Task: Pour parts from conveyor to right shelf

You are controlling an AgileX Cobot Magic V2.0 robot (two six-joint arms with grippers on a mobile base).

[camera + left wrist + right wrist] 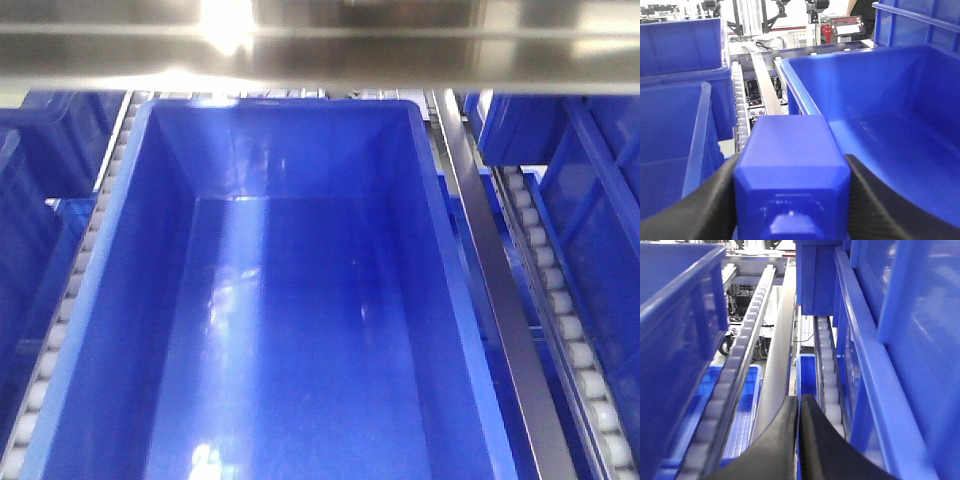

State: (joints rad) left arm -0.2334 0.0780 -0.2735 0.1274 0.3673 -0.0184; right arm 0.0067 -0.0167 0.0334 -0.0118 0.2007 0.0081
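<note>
The left gripper (792, 200) is gripping the blue part (790, 150) between its black jaws, near the rim of a deep blue bin (865, 90) that is sitting on the right shelf (490, 250). The right gripper (799, 430) is showing its jaws pressed closed against each other, beside a roller track (735, 365).

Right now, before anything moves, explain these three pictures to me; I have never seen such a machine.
This is a two-armed robot; each arm ends in a gripper, a two-fingered clamp. The front camera looks down into a big blue bin standing on white roller tracks of a steel shelf; no parts show inside. The other two cameras ride on the wrists. The left gripper has its black fingers clamped on a blue block. The right gripper is shut and holds nothing.
</note>
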